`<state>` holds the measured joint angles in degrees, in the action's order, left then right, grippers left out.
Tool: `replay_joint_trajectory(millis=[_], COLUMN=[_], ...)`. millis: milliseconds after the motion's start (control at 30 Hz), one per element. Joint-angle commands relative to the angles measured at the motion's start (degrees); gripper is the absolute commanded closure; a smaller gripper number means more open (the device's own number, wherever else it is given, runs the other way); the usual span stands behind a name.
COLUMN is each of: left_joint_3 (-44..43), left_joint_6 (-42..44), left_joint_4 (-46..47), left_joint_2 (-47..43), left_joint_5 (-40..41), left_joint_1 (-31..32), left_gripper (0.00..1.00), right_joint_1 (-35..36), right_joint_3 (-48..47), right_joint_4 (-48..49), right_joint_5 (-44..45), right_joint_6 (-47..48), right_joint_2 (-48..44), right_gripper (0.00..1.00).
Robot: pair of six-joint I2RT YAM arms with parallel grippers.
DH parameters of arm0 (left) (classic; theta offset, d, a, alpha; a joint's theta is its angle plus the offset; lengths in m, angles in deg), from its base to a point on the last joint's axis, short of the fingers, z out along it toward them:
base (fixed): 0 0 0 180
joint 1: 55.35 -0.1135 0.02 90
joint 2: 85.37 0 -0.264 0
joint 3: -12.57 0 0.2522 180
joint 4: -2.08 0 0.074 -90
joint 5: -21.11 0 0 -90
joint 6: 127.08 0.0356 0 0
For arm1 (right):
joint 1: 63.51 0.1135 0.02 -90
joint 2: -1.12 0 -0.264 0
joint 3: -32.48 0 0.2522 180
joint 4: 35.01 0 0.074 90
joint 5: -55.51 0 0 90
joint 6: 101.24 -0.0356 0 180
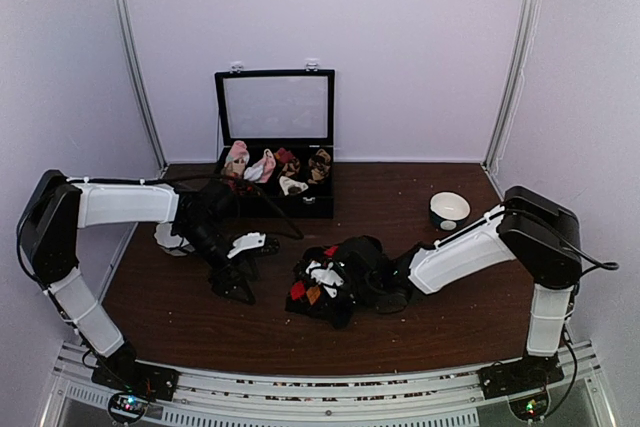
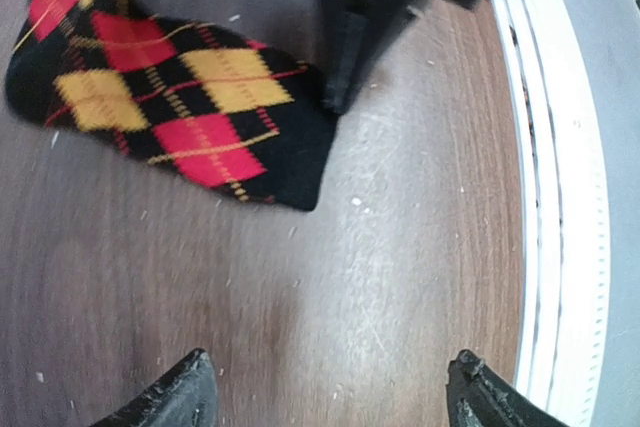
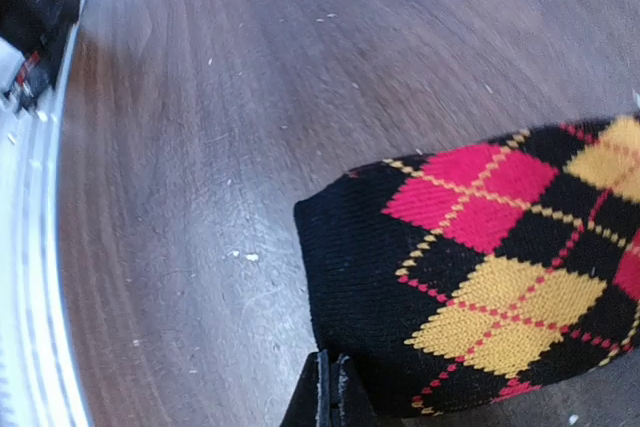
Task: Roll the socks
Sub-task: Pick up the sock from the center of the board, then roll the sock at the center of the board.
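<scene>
Socks: from above we see a dark heap of argyle socks (image 1: 330, 282) on the table (image 1: 180, 322), between the two arms, with orange and red diamonds showing.
Wrist views only: one black, red and yellow sock (image 2: 170, 97) lies flat on the wood. Its knit pattern is crisp here, while the overhead camera gives only small flecks of colour.
Left gripper: the left gripper (image 2: 330, 395) hangs over bare wood just beside that sock. We see its fingers spread wide with nothing between them. From above it is only a dark shape left of the heap.
Right gripper: in its own camera we see the right gripper (image 3: 327, 392) with its pads pressed together at the sock's black hem. The left wrist camera shows it from outside, coming down onto that same edge. The overhead view shows it buried in the heap.
Overhead only: a black box (image 1: 275, 107) with its lid raised stands at the far side and holds sock bundles (image 1: 262, 165). A white bowl (image 1: 449, 209) sits to the right.
</scene>
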<state>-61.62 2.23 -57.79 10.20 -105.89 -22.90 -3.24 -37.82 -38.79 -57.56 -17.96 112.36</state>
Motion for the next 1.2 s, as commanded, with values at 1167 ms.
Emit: replay_joint_trajectory(millis=[1167], left_joint_3=[-6.0], left_joint_6=[4.4], left_joint_4=[13.3], left_joint_2=[11.8], left_joint_5=[19.2], left_joint_1=[21.9], left_gripper=[0.36], right_joint_1=[-8.1], right_joint_3=[11.1], right_joint_4=[30.1], right_joint_5=[-20.1], right_joint_6=[-42.5], right_joint_2=[1.4], right_gripper=[1.0])
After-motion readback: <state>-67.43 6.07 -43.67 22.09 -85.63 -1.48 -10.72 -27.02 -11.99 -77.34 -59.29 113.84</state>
